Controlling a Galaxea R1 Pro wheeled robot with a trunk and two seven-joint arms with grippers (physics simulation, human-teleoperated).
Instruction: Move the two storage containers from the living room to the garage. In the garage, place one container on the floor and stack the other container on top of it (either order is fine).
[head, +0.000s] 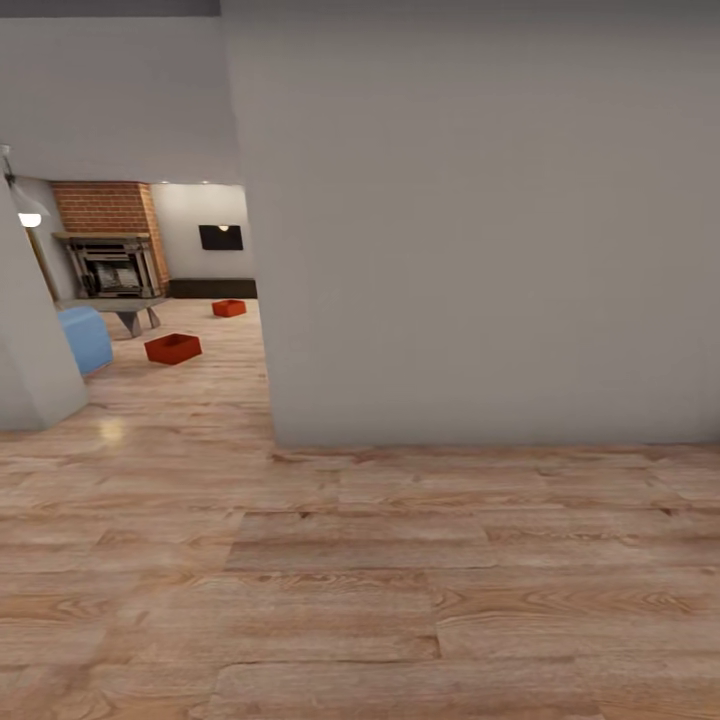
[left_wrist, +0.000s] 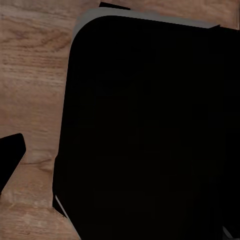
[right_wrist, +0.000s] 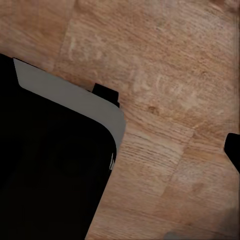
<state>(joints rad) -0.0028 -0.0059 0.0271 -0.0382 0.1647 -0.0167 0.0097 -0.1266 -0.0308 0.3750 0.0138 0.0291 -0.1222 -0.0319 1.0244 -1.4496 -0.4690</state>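
Position: hallway, facing a grey wall (head: 480, 220), living room visible through the opening at left.

Head view: two red-orange storage containers (head: 173, 348) (head: 229, 308) sit well apart on the living room's wood plank floor (head: 400, 580), the nearer one just beside the blue sofa (head: 85, 338), the farther one toward the wall screen (head: 110, 240) and low dark cabinet (head: 125, 308).
Left wrist view: a dark rounded body (left_wrist: 150, 130) over planks; my left claw's opening cannot be told.
Right wrist view: a dark body (right_wrist: 50, 170) with a grey edge over planks; my right claw's opening cannot be told.
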